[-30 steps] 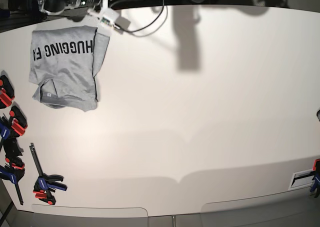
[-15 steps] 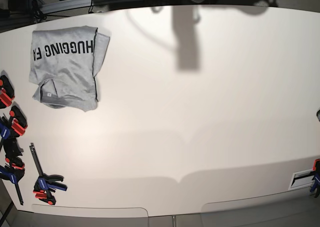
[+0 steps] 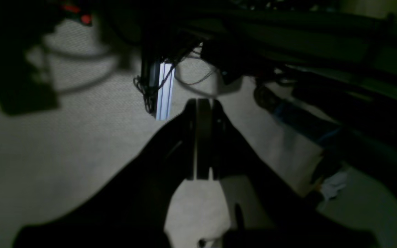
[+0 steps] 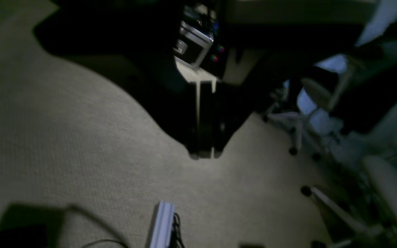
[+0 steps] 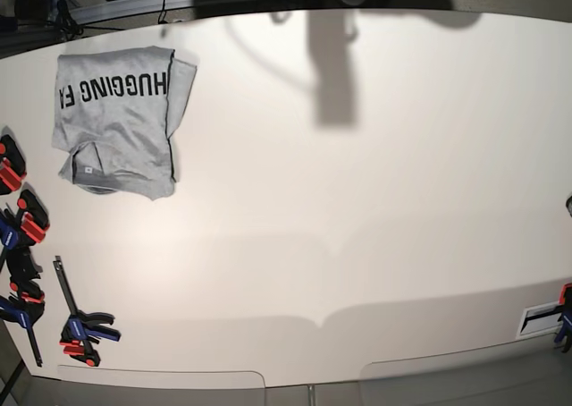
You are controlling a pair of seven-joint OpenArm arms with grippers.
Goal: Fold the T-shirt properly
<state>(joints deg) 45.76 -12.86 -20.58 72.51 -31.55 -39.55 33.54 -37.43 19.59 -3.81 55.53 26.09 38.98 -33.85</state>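
The light grey T-shirt [image 5: 121,120] lies folded into a compact rectangle at the far left of the white table [image 5: 357,209], black block lettering facing up and a small neck tag near its lower edge. Neither arm shows in the base view. In the left wrist view my left gripper [image 3: 201,103] is shut with nothing in it, pointing at carpeted floor away from the table. My right gripper [image 4: 203,155] in the right wrist view is likewise shut and empty, above the carpet.
Several red, blue and black bar clamps [image 5: 27,272] line the table's left edge. Another clamp [image 5: 563,321] and a small label sit at the right edge. An aluminium post [image 3: 164,89] and cables stand on the floor, with chair legs [image 4: 302,137] nearby.
The arm hardware and white connector box above the T-shirt at the table's top edge have withdrawn out of the base view. The T-shirt has not moved.
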